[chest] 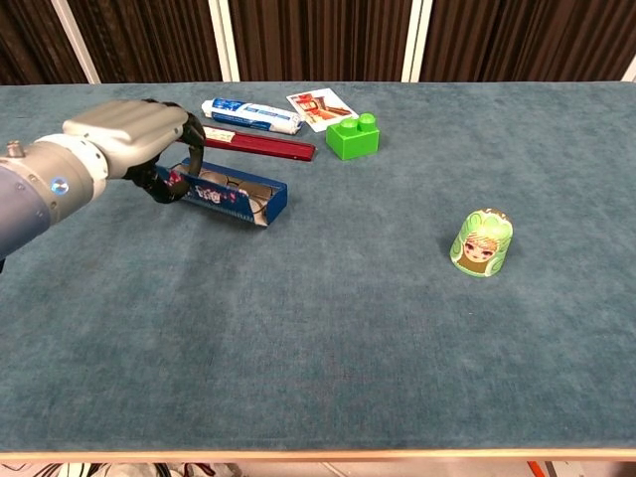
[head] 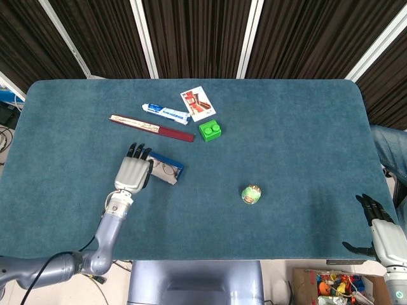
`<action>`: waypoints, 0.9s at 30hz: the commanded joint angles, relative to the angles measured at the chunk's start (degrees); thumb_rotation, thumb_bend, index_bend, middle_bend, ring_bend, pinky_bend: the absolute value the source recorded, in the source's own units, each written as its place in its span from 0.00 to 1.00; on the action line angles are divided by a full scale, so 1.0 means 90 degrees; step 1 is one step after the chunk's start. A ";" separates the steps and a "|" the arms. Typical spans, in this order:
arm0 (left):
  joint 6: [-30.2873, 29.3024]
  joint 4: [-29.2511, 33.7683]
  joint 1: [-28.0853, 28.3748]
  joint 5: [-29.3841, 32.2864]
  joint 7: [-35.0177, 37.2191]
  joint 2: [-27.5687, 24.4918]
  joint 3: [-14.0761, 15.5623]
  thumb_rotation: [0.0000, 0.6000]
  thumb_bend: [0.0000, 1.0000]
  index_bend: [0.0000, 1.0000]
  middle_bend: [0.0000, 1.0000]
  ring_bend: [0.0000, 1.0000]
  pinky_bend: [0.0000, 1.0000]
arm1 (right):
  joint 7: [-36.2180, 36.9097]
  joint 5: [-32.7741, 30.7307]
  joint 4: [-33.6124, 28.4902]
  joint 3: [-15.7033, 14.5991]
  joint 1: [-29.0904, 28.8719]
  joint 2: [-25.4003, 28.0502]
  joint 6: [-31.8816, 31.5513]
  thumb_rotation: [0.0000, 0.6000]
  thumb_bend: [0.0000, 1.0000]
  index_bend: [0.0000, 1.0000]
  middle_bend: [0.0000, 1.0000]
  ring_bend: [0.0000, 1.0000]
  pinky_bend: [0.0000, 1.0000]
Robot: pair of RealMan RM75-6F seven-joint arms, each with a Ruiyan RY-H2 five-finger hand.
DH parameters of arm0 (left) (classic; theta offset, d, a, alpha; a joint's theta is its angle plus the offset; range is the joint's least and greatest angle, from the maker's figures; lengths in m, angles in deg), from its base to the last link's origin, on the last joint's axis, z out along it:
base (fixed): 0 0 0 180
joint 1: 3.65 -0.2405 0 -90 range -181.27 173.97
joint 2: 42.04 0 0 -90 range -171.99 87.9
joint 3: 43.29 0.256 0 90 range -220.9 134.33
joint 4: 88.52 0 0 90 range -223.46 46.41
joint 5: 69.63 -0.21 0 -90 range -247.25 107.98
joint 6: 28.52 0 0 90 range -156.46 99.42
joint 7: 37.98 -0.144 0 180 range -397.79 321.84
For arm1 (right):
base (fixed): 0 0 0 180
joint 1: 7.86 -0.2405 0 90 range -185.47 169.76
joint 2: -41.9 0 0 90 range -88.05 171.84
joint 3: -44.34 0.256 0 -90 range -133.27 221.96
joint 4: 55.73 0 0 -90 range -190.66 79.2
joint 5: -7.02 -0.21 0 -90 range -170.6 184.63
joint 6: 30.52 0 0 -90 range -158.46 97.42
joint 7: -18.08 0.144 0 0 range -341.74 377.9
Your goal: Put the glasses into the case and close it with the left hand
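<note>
**Left hand on the glasses case, lid not shut yet**

Head view first. The left hand (head: 132, 173) sat over the left end of the case (head: 166, 170), fingers pointing away from the robot. From up there I couldn't tell whether it was gripping the case or just resting on it. The case lay on the blue table (head: 292, 127), just below the red fan (head: 151, 128) and down-left of the green block (head: 210, 130). Its long axis ran slantwise, the left end farther from the robot and the right end nearer. The right hand (head: 385, 236) hung off the table's near right corner with fingers spread, holding nothing.

Chest view was clearer. The left hand (chest: 134, 139) had its fingers curled down over the left end of the case (chest: 231, 195), looking like it held that end. The glasses (chest: 221, 185) were lying inside the tray, lenses along the case's length. I couldn't make out the lid. Same tilt here: the long axis ran from the hand down toward the right, the free end aimed roughly at the green doll (chest: 482, 242). The toothpaste tube (chest: 251, 116) and card (chest: 320, 106) sat behind it, apart from it.

My take: the glasses look in, so closing is what's left. I'd steady the case, check that no frame part pokes above the rim, then fold the lid gently along the long edge so nothing gets pinched.
</note>
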 commanded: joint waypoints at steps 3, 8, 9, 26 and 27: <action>0.0148 -0.0271 0.0262 0.0228 -0.0226 0.0107 -0.0188 1.00 0.46 0.56 0.16 0.04 0.03 | 0.0002 -0.0007 -0.0006 -0.0002 0.0000 0.0006 0.0007 1.00 0.12 0.00 0.00 0.00 0.17; 0.0315 -0.0584 0.0514 0.0442 -0.0454 0.0263 -0.0283 1.00 0.46 0.56 0.16 0.04 0.03 | 0.0004 -0.0026 -0.0021 -0.0001 -0.0004 0.0013 0.0024 1.00 0.12 0.00 0.00 0.00 0.17; 0.0331 -0.0658 0.0562 0.0501 -0.0467 0.0314 -0.0323 1.00 0.46 0.56 0.16 0.04 0.03 | 0.0004 -0.0030 -0.0023 -0.0002 -0.0005 0.0014 0.0029 1.00 0.12 0.00 0.00 0.00 0.17; 0.0546 -0.1536 0.1008 0.0951 -0.0612 0.0816 -0.0487 1.00 0.46 0.56 0.16 0.04 0.03 | 0.0031 -0.0098 -0.0067 0.0000 -0.0017 0.0048 0.0091 1.00 0.12 0.00 0.00 0.00 0.17; 0.0553 -0.1584 0.1032 0.0955 -0.0598 0.0844 -0.0500 1.00 0.46 0.56 0.16 0.04 0.03 | 0.0029 -0.0100 -0.0068 0.0002 -0.0018 0.0047 0.0090 1.00 0.12 0.00 0.00 0.00 0.17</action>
